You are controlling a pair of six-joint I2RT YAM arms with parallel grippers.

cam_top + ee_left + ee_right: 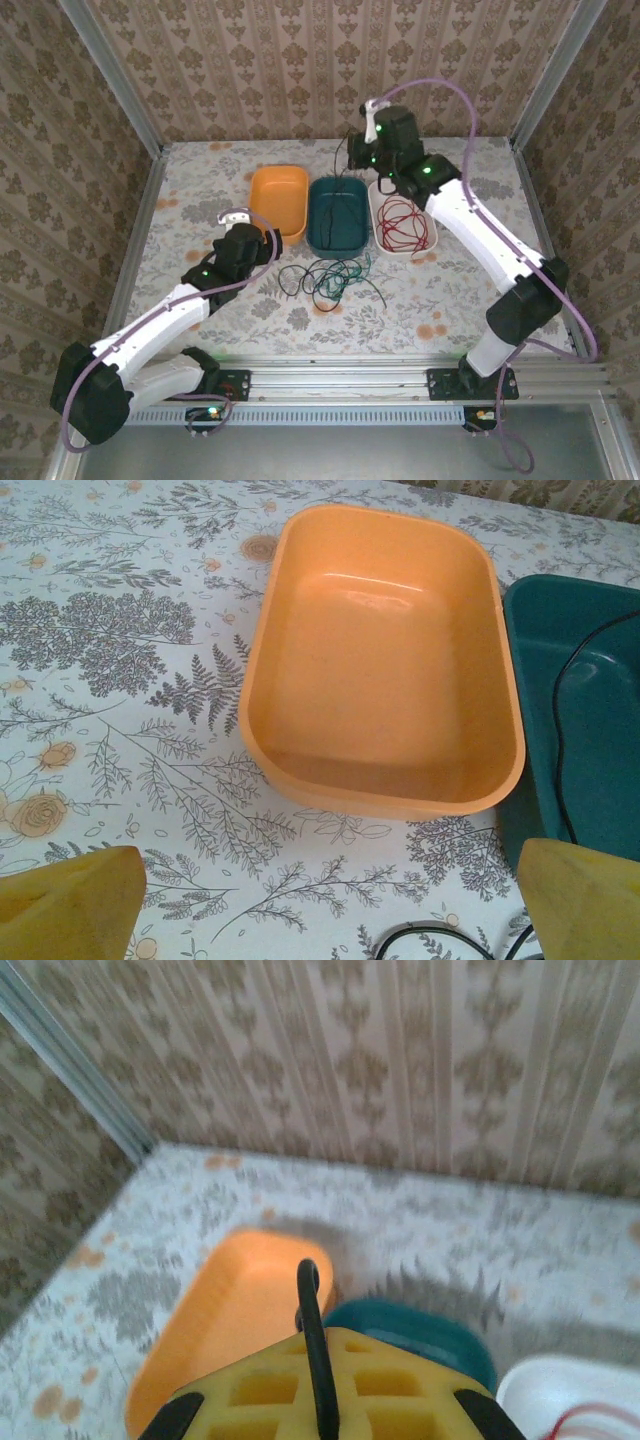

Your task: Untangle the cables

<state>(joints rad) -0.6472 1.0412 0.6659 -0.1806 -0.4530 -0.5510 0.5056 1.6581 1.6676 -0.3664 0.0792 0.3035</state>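
Note:
A loose tangle of green and black cables lies on the table in front of the trays. A red cable sits coiled in the white tray. My right gripper hangs above the teal tray, shut on a black cable that runs between its yellow fingers; the cable's lower end trails into the teal tray. My left gripper is open above bare table just in front of the orange tray, holding nothing. A black cable loop lies below it.
The orange tray holds nothing. The three trays stand side by side at mid table. Patterned walls and metal posts close in the back and sides. A metal rail runs along the near edge.

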